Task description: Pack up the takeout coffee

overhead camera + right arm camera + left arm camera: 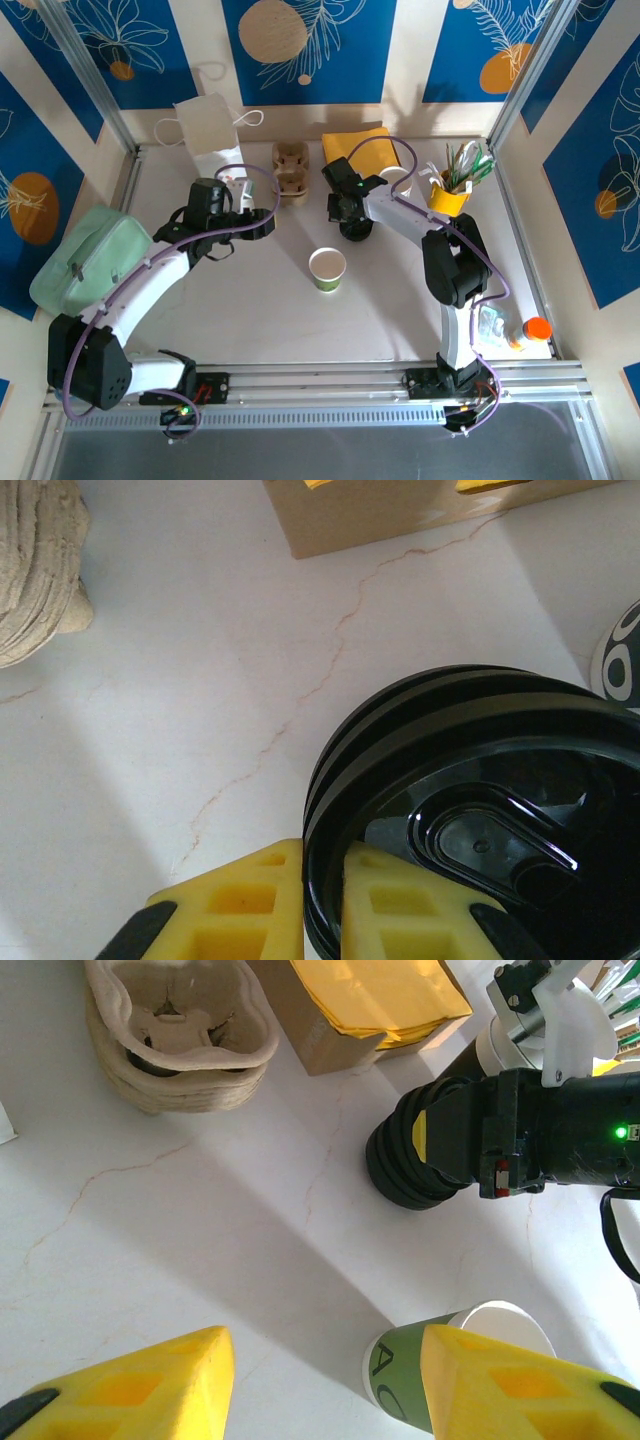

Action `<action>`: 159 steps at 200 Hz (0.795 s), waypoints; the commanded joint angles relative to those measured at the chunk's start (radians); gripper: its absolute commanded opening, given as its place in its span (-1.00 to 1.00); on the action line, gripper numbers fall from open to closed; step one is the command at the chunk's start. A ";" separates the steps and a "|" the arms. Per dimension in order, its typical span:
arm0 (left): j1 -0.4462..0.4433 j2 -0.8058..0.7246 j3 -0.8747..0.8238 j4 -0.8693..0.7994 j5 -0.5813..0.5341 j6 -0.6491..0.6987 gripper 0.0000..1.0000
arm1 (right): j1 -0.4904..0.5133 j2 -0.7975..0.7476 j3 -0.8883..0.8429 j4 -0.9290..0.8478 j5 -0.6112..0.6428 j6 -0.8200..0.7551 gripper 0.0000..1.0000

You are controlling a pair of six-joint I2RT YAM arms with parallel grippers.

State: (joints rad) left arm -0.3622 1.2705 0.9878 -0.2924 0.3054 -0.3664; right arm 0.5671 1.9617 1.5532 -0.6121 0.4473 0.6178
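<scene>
Near the middle of the white table [250, 320], the small green paper cup [327, 268] is sitting open, not yet lidded. Farther back, the right gripper [322, 880] is pinching the rim of a round black plastic lid [480, 810]. The left gripper [325, 1380] is hovering with jaws wide and empty. Lidding and packing are both left to do.

My left arm [150, 275]: reaching forward, forearm angled inward, wrist turned rightward.
My left gripper [325, 1385]: fingers spread well apart, nothing between them.
My right arm [445, 255]: elbow folded, forearm stretched leftward.
My right gripper [322, 905]: fingers pinching a black lid [480, 780] at its rim.
</scene>
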 commanded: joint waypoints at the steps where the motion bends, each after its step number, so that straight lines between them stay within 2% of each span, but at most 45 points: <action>1: 0.008 -0.016 -0.009 0.001 -0.003 -0.005 0.05 | -0.006 -0.013 0.021 0.003 -0.028 -0.004 -0.74; 120: 0.008 -0.016 -0.016 0.001 -0.003 -0.006 0.05 | -0.047 -0.096 -0.062 0.070 -0.167 -0.017 -0.78; 159: 0.008 -0.016 -0.017 0.003 0.001 -0.010 0.05 | -0.055 -0.120 -0.074 0.073 -0.173 -0.025 -0.79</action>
State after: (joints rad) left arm -0.3618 1.2705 0.9825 -0.2920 0.3054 -0.3664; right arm 0.5163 1.8877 1.4937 -0.5423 0.3061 0.6098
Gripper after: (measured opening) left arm 0.524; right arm 0.108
